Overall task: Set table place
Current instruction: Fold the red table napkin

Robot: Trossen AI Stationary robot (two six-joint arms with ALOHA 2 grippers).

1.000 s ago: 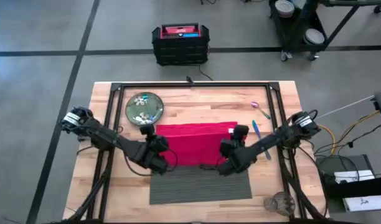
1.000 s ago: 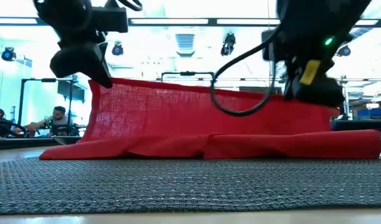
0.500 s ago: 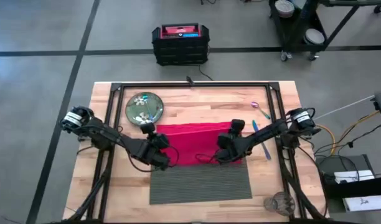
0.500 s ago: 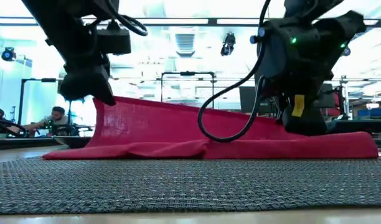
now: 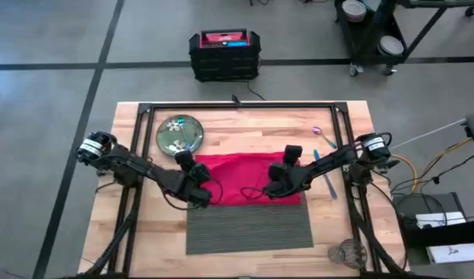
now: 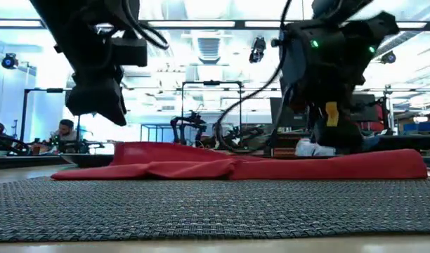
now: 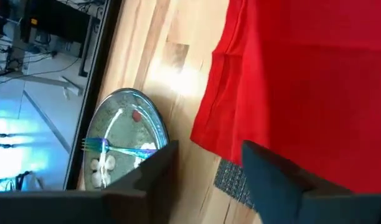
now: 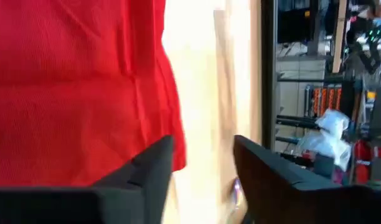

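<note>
— Light wood planks of the table [image 5: 245, 128] are being crossed by a dark ribbed placemat [image 5: 249, 229] at the near edge; taken from that placemat, where is the napkin being found?

— It is being seen on the placemat's far half; the red napkin [image 5: 241, 178] is lying flat there, its long axis running along the mat's far edge, its near hem running across the mat's middle.

— And which gripper is being held closer to it?

— Neither is clearly being favoured; the left gripper [image 5: 200, 192] is being held over the napkin's end toward the placemat's left corner, the right gripper [image 5: 274, 186] over the end toward its right corner; both pairs of fingers are being shown apart, with nothing clamped between them.

— What else is being counted?

— Well beyond the placemat, the green plate [image 5: 180, 133] is sitting off its left side, a fork apparently lying on it; the utensils [image 5: 324, 159] are lying off its right side; the glass [image 5: 348, 253] is standing just past the placemat's right near corner; no next pull of the cloth onto the mat is judged to be needed.
</note>
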